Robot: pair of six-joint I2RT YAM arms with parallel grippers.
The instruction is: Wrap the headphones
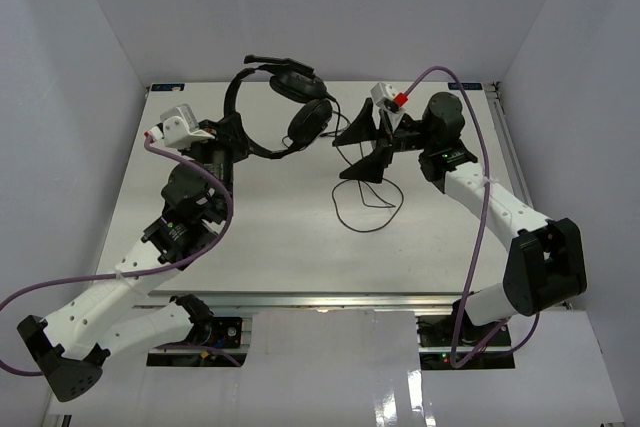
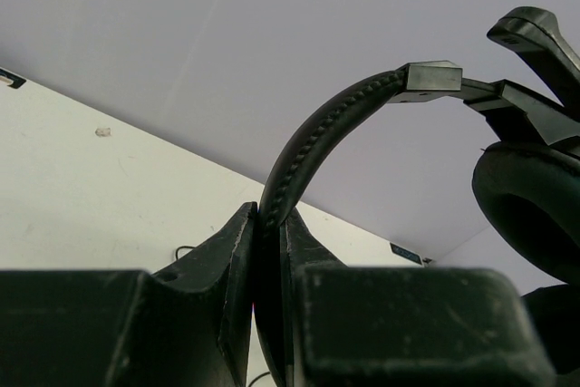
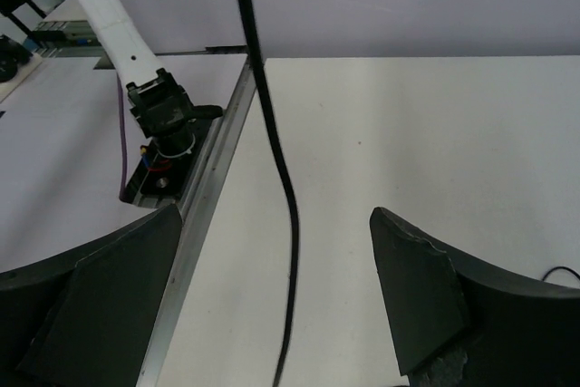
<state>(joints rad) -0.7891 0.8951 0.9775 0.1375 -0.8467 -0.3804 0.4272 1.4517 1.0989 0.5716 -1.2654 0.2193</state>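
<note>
Black headphones (image 1: pixel 310 119) headband (image 2: pixel 317 142) clamped in left jaws; right jaws apart, cable (image 3: pixel 272 151) between.

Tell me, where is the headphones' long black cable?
The cable hangs from the headphones, right of middle in the top view, passes between the right gripper's open fingers and loops on the table.

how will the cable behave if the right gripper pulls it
Likely floppy: the cable hangs in a loose curve and loops on the table. It looks thin and smooth, so it may slip through the right gripper unless pinched firmly.
</note>
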